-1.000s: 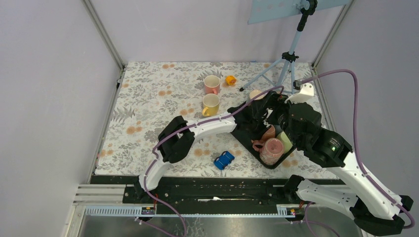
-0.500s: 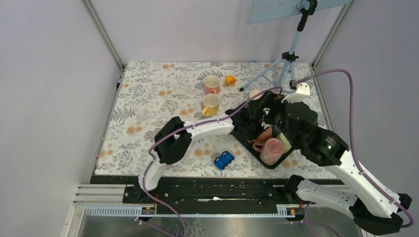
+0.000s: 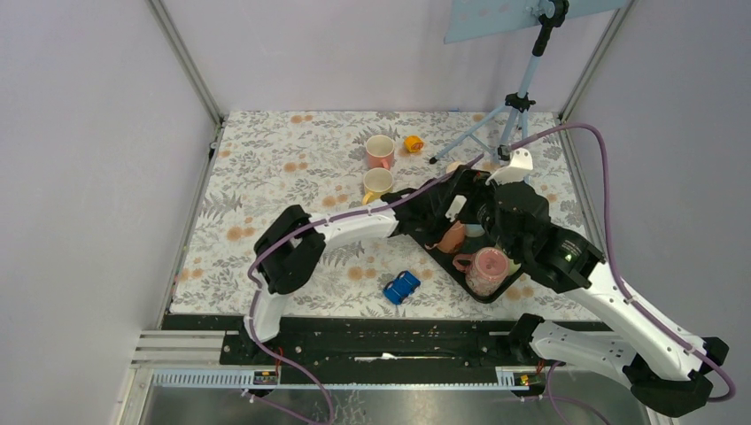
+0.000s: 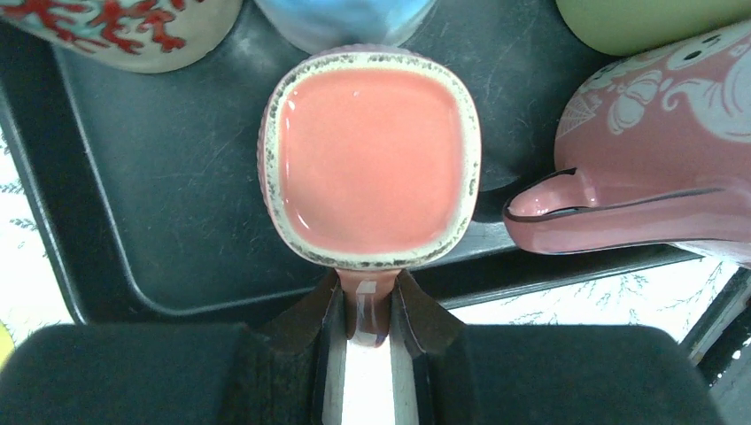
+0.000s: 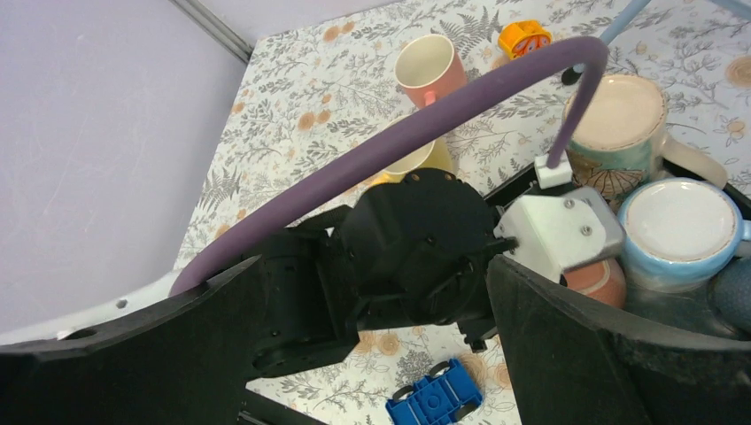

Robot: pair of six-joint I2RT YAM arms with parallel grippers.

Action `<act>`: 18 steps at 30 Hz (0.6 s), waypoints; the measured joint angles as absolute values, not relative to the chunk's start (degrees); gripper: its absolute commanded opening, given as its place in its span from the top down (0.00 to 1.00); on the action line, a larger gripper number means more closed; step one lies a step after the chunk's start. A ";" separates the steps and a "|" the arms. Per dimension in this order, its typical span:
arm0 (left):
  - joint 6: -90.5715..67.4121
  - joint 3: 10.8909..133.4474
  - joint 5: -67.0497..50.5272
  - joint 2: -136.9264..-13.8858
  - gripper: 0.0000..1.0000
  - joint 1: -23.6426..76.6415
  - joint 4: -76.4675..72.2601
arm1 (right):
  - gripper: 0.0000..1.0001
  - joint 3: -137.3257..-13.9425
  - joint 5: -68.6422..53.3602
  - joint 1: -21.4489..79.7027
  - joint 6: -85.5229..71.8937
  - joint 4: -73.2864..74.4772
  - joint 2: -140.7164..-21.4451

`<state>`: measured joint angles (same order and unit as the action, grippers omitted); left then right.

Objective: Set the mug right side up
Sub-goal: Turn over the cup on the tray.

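A salmon mug (image 4: 372, 159) with a speckled rim hangs over the black tray (image 4: 159, 204), its flat glossy face toward the left wrist camera. My left gripper (image 4: 372, 299) is shut on its handle (image 4: 371, 314). In the top view the mug (image 3: 452, 237) sits at the tray's left side, held by the left gripper (image 3: 436, 223). My right gripper (image 5: 372, 354) is wide open and empty, hovering above the left wrist and the tray's far end (image 3: 485, 211).
The tray also holds a pink patterned mug (image 4: 655, 177), a blue mug (image 5: 677, 232), a cream mug (image 5: 615, 124) and a green one (image 4: 646, 13). On the cloth stand a pink mug (image 3: 380, 150), a yellow mug (image 3: 378, 184), an orange toy (image 3: 413, 142), a blue car (image 3: 401, 287) and a tripod (image 3: 514, 115).
My left gripper has drawn the salmon mug leftward toward the tray's left edge. My right arm has shifted left above the tray.
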<state>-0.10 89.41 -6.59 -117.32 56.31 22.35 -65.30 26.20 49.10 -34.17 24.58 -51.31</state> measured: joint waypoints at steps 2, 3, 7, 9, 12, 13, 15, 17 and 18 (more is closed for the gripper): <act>-0.95 87.79 -6.68 -116.29 1.00 55.70 20.95 | 0.00 -64.31 25.47 49.10 -34.39 23.86 -51.31; -1.41 87.18 -6.85 -115.90 1.00 55.37 20.45 | 0.00 -63.94 25.26 49.10 -34.44 23.49 -51.31; -2.50 85.21 -7.07 -114.24 1.00 54.13 19.44 | 0.00 -62.39 24.23 49.10 -34.83 22.59 -51.16; -2.98 84.62 -7.25 -113.60 1.00 53.56 19.68 | 0.00 -61.84 24.21 49.10 -34.96 22.26 -51.09; -3.57 84.01 -7.60 -113.30 1.00 53.01 19.11 | 0.00 -61.04 24.01 49.10 -35.20 21.61 -51.07; -3.81 83.68 -7.90 -113.06 1.00 52.77 18.83 | 0.00 -60.73 23.75 49.10 -35.29 21.32 -51.05; -4.54 82.74 -8.78 -112.44 1.00 52.12 18.35 | 0.00 -60.01 22.74 49.12 -35.33 20.49 -50.96; -5.06 81.78 -9.56 -111.55 1.00 51.46 18.33 | 0.00 -59.29 21.50 49.12 -35.46 19.77 -50.89; -5.34 81.38 -9.96 -111.07 1.00 51.13 18.31 | 0.00 -58.89 20.78 49.12 -35.55 19.42 -50.83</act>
